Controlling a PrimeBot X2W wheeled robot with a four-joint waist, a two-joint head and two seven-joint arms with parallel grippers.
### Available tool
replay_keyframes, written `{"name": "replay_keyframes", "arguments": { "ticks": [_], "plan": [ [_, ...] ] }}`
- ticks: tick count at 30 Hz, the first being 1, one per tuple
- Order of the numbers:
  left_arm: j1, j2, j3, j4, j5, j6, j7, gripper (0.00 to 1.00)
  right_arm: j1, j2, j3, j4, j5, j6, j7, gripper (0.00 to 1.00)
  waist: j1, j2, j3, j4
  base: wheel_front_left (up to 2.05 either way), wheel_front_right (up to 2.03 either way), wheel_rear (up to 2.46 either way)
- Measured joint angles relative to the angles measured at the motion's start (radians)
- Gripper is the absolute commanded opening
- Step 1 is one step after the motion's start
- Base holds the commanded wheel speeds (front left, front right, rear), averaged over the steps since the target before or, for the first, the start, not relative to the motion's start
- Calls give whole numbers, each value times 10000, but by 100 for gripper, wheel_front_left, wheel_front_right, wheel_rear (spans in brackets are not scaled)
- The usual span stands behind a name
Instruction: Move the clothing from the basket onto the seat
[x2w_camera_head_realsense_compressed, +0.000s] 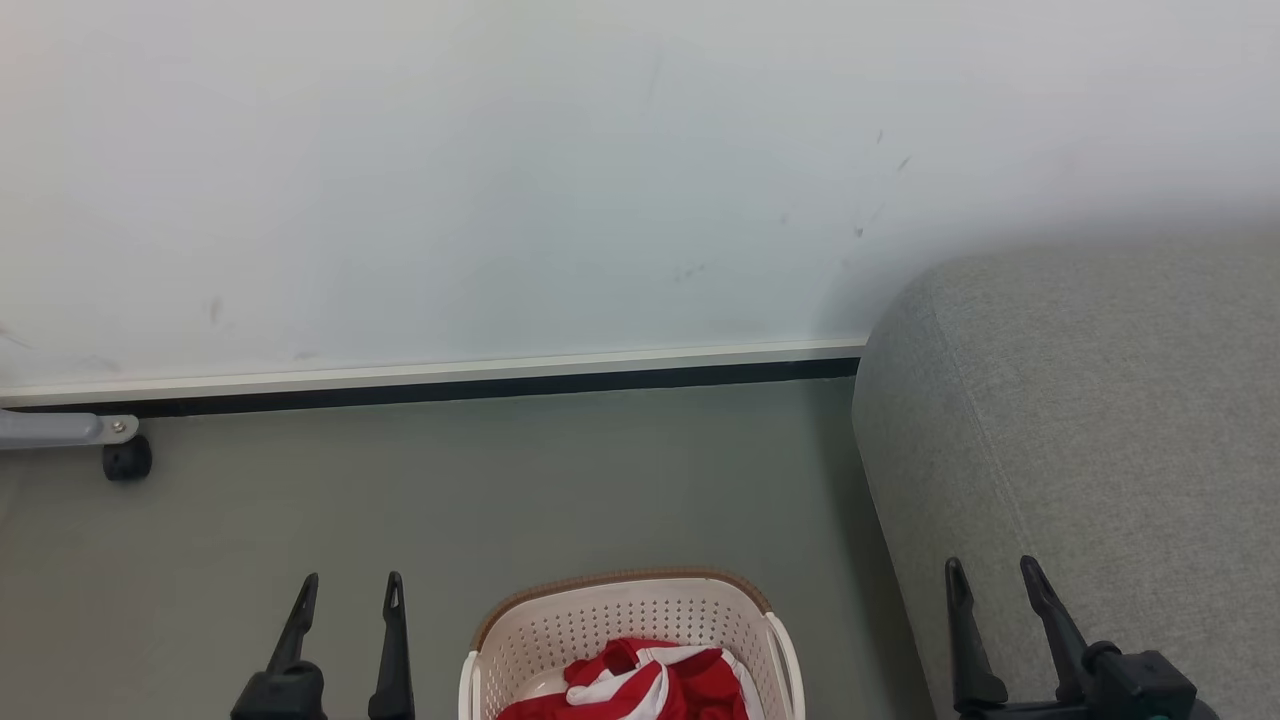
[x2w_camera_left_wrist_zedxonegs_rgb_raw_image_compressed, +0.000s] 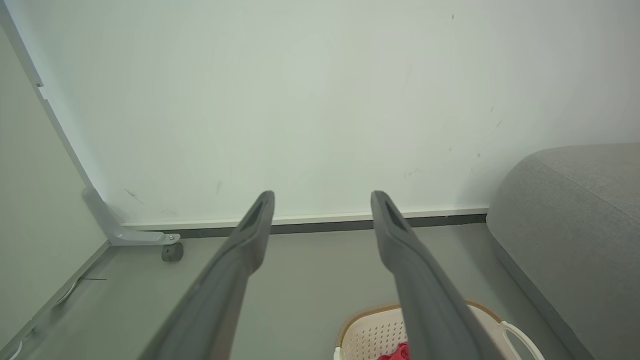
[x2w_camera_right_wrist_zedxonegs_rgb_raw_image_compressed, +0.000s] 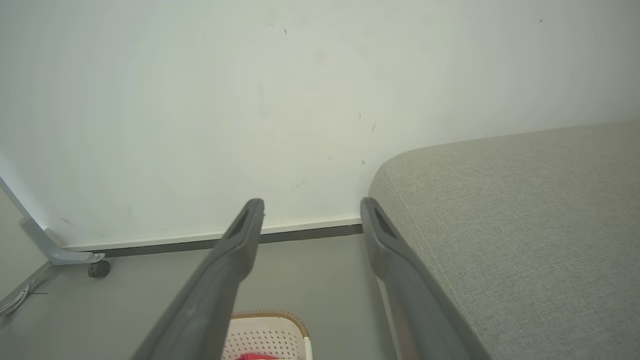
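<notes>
lying in the basket (x2w_camera_head_realsense_compressed: 560, 630), the clothing (x2w_camera_head_realsense_compressed: 650, 685) — left pincer (x2w_camera_head_realsense_compressed: 352, 580) and right pincer (x2w_camera_head_realsense_compressed: 991, 563) both released.

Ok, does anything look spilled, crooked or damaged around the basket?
Nothing stands out. The clothing lies inside the upright basket beside the seat; the wall has only faint scuffs.

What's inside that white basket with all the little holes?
Inside the cream perforated plastic basket lies bunched red fabric clothing with white stripes. The basket's bottom, and anything beneath the clothes, is covered.
</notes>
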Motion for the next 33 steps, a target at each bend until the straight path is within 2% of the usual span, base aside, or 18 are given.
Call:
{"name": "replay_keyframes", "arguments": {
  "ticks": [2, 33],
  "plan": [
    [58, -4, -13, 4, 242, -4, -31, 100, 12, -6, 19, -21, -132, 0, -6, 100, 0, 0, -1, 0, 0, 0, 0],
    [109, -136, 136, 52, 311, -188, -31, 100, 231, 31, -232, -159, -370, 90, -6, 100, 1, 0, 241, 61, 0, 0, 0]
  ]
}}
